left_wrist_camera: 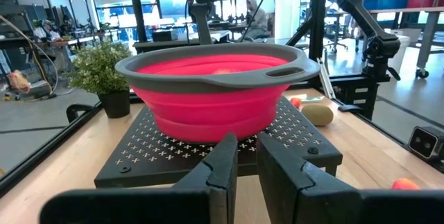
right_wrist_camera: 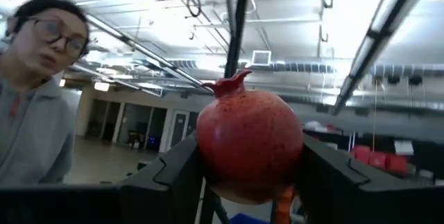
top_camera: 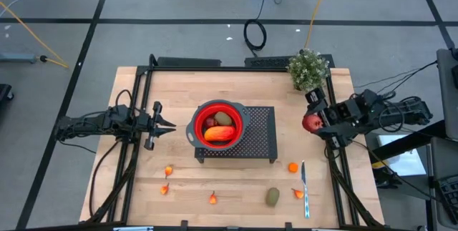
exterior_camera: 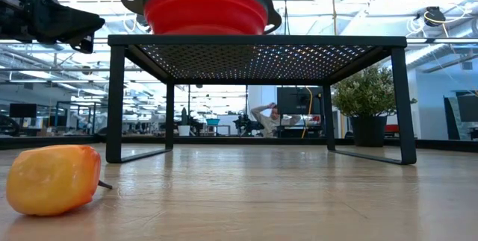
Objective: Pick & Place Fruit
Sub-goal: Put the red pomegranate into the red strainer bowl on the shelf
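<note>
Pomegranate (right_wrist_camera: 250,144) clamped in raised right gripper (top_camera: 315,122).

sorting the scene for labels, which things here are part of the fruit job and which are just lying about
Job:
- dark red round fruit, held in right gripper
- long orange piece in red collapsible bowl
- brownish-green oval
- small orange bits

Lying about:
- bushy green potted plant
- silver utensil, light-blue handle
- black perforated stand
</note>
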You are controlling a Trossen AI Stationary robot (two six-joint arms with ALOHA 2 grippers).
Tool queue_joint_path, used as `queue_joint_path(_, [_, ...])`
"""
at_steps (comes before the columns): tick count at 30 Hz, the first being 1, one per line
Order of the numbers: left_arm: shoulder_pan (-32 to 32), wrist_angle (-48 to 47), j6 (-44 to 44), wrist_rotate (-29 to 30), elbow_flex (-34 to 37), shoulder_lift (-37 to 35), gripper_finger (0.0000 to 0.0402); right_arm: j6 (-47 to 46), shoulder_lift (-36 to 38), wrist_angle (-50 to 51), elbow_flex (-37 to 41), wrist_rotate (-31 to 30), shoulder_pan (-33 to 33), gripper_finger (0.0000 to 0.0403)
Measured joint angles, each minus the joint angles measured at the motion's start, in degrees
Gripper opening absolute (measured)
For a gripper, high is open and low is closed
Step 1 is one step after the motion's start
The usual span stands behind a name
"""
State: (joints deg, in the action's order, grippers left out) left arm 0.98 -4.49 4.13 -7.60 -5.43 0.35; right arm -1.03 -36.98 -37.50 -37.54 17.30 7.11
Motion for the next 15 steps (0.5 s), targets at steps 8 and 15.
queue_joint_path(8, [0.01,0.02,-0.15,0.00,0.00,-0.01,0.0058,-18.30,-4.08,0.62,0.02,-23.53,0.00,0.0185])
queue_joint_path(15, [0.01,0.02,-0.29,-0.02,0.00,-0.01,0.0058,-32.40,-6.63,0.80,0.02,-36.24,0.00,0.0190])
